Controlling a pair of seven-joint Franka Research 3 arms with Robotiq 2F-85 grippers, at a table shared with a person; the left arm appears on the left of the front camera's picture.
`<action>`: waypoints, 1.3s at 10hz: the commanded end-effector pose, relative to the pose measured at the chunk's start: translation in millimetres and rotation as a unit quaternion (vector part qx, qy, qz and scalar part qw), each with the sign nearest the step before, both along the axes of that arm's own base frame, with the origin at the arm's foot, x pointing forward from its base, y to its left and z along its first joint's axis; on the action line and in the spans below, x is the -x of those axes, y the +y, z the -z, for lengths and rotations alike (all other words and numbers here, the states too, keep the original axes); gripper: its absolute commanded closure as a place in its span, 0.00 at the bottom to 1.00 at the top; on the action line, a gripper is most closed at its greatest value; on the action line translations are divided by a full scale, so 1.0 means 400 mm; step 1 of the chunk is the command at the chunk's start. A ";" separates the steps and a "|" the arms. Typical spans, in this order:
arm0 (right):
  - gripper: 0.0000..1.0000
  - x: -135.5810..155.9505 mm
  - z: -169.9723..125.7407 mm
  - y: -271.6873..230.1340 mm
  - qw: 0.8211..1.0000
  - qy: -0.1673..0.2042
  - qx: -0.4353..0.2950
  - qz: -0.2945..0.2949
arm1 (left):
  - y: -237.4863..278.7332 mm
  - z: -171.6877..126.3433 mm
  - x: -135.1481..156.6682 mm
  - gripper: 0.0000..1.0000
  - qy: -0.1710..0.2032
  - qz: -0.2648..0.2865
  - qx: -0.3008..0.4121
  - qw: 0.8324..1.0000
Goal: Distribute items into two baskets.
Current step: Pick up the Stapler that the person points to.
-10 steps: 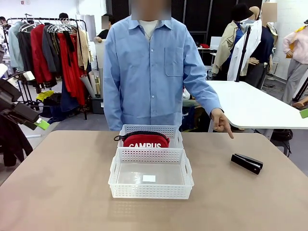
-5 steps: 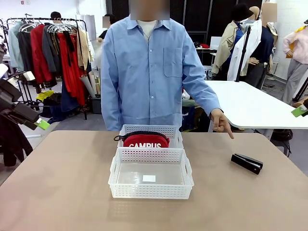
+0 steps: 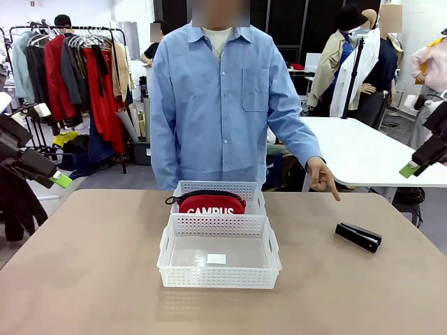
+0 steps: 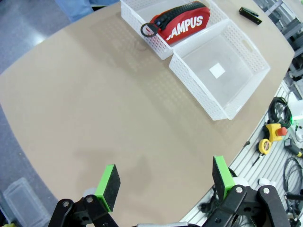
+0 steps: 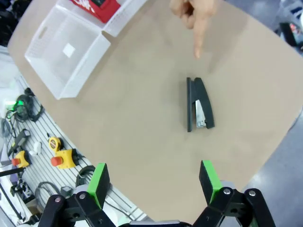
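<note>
**Station State: Pouch Loaded, Stapler on Bench**

1. Task items. The red pouch with white "CAMPUS" lettering and a dark strap stands on edge inside the far basket. The near basket touches the far basket's near wall and holds a small white label on its floor. Both baskets are white with lattice sides. The slim black stapler lies flat on the bench, well right of the baskets and apart from them.

2. Surface and room. The bench is a plain tan top with rounded corners. A clothes rack stands at far left. A white table stands at far right.

3. Person. A person in a blue shirt stands at the far edge. The person's hand points a finger down toward the stapler without touching it.

4. Robot hands. The left hand hovers high over the bench's left edge, fingers spread wide, grasping nothing. The right hand hangs above the right edge, looking down on the stapler, likewise released and empty.
</note>
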State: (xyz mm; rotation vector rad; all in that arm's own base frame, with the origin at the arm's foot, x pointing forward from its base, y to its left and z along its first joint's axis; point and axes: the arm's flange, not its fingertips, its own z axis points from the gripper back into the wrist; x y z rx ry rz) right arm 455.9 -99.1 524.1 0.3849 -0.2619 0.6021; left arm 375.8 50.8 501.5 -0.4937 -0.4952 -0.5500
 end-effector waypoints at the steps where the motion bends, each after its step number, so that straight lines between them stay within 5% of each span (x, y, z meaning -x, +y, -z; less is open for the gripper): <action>1: 0.00 -0.025 -0.004 0.024 0.999 0.012 0.025 0.024 | 0.002 -0.005 -0.001 0.00 0.004 0.000 -0.003 1.000; 8: 0.00 -0.083 0.113 0.137 0.991 0.016 0.106 0.083 | 0.002 -0.005 -0.001 0.00 0.004 0.000 -0.003 1.000; 13: 0.00 -0.085 0.210 0.171 0.991 0.016 0.122 0.044 | 0.002 -0.005 -0.001 0.00 0.004 0.000 -0.003 1.000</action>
